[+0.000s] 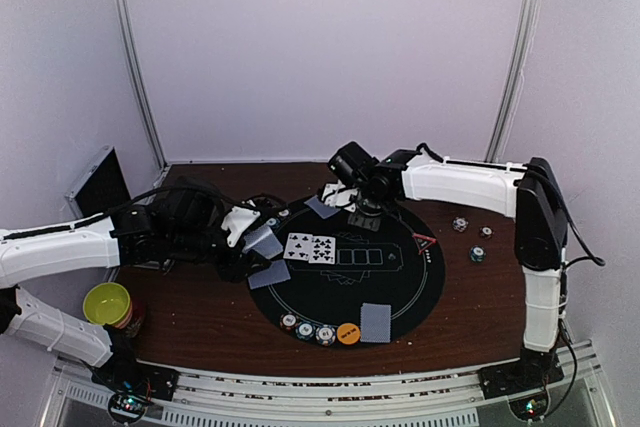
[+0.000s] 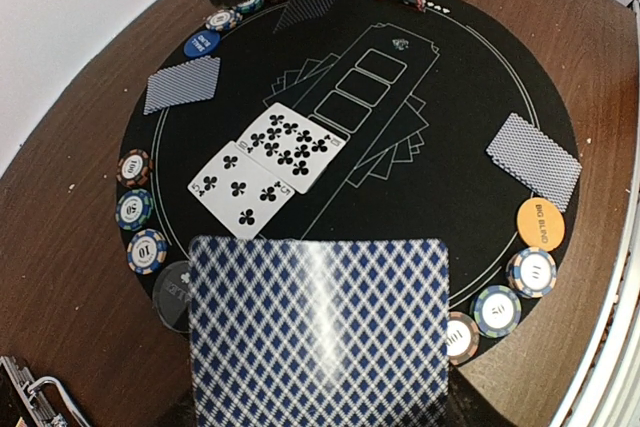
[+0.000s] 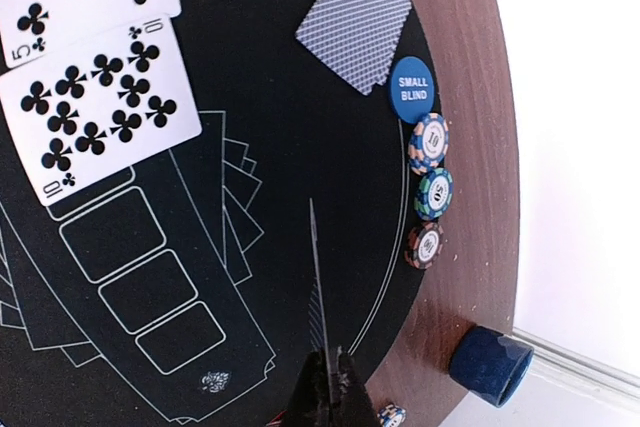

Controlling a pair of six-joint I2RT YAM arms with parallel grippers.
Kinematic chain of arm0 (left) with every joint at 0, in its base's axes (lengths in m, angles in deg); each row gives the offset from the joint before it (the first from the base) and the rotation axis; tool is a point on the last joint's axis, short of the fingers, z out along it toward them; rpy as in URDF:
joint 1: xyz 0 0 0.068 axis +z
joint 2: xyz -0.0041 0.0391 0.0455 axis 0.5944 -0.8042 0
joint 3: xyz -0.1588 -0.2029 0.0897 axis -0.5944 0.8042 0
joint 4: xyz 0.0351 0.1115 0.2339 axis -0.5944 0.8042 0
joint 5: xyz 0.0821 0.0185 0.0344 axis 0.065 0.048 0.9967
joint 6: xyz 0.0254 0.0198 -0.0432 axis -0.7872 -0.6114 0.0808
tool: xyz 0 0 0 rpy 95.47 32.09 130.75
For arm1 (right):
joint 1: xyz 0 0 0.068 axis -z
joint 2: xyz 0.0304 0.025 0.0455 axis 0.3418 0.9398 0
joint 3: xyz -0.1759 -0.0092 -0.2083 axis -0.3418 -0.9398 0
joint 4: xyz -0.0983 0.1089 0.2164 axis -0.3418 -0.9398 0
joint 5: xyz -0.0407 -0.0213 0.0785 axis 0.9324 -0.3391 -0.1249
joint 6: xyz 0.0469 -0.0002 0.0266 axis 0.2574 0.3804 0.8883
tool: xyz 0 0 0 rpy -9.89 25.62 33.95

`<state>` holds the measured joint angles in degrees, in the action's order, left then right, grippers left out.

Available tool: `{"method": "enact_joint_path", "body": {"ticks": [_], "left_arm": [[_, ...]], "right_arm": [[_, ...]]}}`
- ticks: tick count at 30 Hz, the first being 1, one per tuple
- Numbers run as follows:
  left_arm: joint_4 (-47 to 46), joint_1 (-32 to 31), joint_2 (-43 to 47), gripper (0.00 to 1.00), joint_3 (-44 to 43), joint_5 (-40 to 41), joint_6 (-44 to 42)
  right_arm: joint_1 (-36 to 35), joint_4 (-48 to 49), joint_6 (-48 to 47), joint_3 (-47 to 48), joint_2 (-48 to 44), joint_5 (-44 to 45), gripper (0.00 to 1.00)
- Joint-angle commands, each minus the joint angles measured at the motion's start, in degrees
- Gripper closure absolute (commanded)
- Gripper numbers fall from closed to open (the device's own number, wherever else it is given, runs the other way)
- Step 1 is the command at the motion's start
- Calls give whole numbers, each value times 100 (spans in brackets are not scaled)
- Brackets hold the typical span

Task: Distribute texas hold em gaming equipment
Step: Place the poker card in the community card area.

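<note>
Two club cards [image 2: 265, 169] are lying face up on the black mat [image 2: 470, 77], with chips [image 2: 140, 209] sitting round its rim. My left hand [image 1: 248, 237] is pinching a face-down card [image 2: 318, 332] over the mat's edge. My right hand [image 3: 325, 392], closed tight, is gripping a second card [image 3: 314, 277] edge-on.

We see a desk [image 1: 200, 317] of brown wood grain, dull and flecked with pale specks. The round mat [image 1: 410, 292] on it is matt black, cloth-like, with thin white print. The face-down card [image 2: 320, 332] at six o'clock in the left wrist view is glossy, with glare across its back. The edge-on card [image 3: 316, 267] looks paper-thin. The poker chips [image 2: 146, 251] and orange button [image 2: 540, 224] look like smooth plastic.
</note>
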<state>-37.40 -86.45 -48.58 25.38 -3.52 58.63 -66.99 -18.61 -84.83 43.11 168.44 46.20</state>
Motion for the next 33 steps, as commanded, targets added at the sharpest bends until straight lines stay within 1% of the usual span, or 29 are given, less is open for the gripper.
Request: {"method": "enact_joint_path", "body": {"ticks": [1,11,26,33], "left_arm": [[-227,-21,151,41,-49,49,-15],[-225,-21,165,41,-49,62,-17],[-225,-21,166,41,-47,50,-22],[-226,-21,182,41,-44,45,-24]], "right_arm": [[-211,228,-351,-138,296,920,100],[-503,426,-567,-208,752,1005,100],[-787,724,-641,-407,830,775,100],[-878,686,-641,-423,864,675,100]]}}
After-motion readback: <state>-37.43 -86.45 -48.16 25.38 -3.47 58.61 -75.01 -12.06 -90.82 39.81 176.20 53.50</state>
